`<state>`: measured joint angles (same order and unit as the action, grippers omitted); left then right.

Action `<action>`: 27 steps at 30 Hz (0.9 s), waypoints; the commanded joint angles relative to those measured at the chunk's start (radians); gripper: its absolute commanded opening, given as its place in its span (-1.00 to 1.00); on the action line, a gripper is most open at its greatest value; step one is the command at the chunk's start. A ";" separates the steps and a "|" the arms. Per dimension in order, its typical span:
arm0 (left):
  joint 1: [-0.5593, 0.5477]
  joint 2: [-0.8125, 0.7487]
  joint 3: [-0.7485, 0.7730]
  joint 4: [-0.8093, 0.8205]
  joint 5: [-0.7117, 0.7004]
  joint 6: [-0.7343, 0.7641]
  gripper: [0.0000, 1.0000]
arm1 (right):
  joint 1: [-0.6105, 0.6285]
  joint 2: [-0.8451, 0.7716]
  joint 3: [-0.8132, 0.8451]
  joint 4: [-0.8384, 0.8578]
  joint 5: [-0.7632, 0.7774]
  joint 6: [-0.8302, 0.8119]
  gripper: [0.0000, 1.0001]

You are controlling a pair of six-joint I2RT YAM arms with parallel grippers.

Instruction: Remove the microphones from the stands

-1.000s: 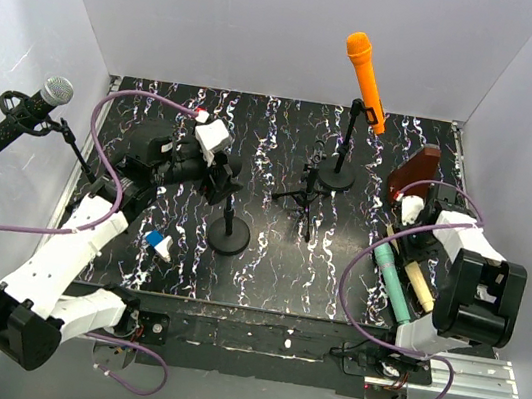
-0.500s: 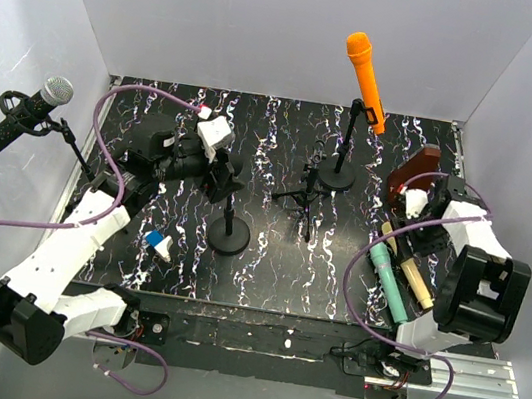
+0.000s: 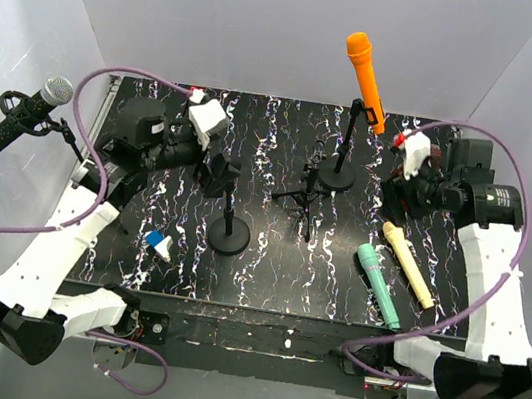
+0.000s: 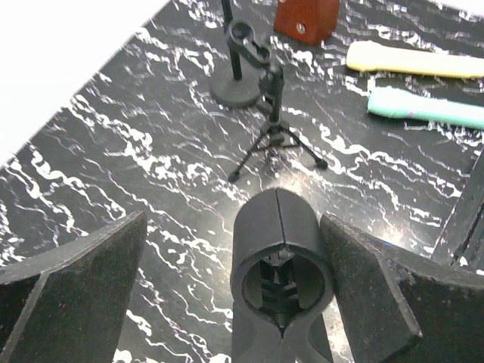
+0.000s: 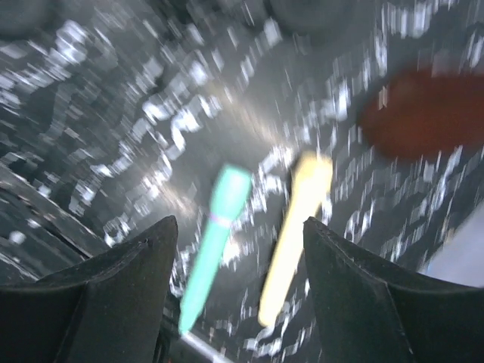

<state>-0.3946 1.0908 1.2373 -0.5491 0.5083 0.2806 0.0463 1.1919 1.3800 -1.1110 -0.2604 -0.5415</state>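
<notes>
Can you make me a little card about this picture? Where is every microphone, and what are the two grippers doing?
orange mic: clipped in a stand at the back, tilted
grey mic: in a stand at the far left
teal mic: lying flat on the table, right side
yellow mic: lying flat beside the teal mic
empty clip: on the middle stand, no mic in it
left gripper: open, one finger on each side of the empty clip
right gripper: open, holding nothing
</notes>
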 commanded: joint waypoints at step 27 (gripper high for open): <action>0.011 -0.153 0.208 -0.262 -0.476 0.152 0.96 | 0.745 0.503 0.698 0.473 -0.315 0.604 0.89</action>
<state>-0.3874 0.9791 1.5078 -0.7780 0.1238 0.3988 0.7834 1.6787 1.9911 -0.6724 -0.6212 -0.0669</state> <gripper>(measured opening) 0.982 0.939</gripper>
